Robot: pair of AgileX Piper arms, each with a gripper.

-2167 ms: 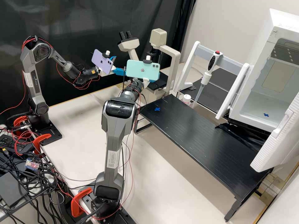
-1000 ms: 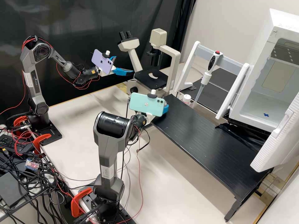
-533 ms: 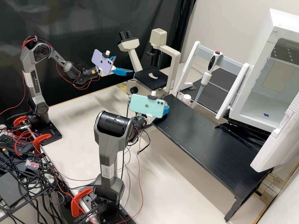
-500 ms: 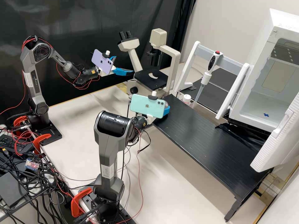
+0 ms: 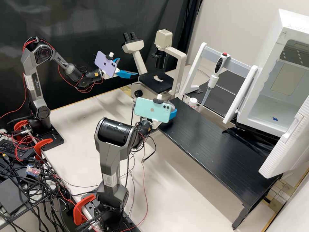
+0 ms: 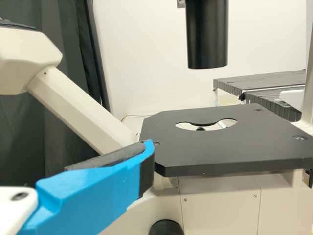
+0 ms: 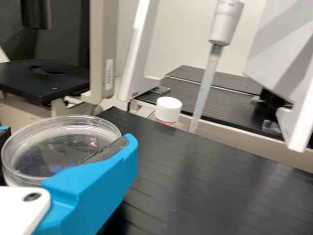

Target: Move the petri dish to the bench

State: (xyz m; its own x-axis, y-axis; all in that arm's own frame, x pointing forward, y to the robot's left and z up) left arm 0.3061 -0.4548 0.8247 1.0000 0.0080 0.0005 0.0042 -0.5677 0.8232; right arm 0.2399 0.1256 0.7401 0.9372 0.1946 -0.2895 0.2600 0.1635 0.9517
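White cabinet (image 5: 272, 106) open at the far end of the black bench (image 5: 209, 135), microscope (image 5: 182, 69) beyond the opposite end — left gripper (image 5: 128, 67) near it, 2 fingers spread wide, holding nothing. Right gripper (image 5: 173, 113) at the bench's microscope end, its 2 fingers a dish's width apart, pads against opposite sides of the clear petri dish (image 7: 63, 144). Dish is over that end of the bench, blue mark visible through it — cannot tell whether its base touches; white-capped bottle (image 7: 168, 109) just beyond the bench edge.
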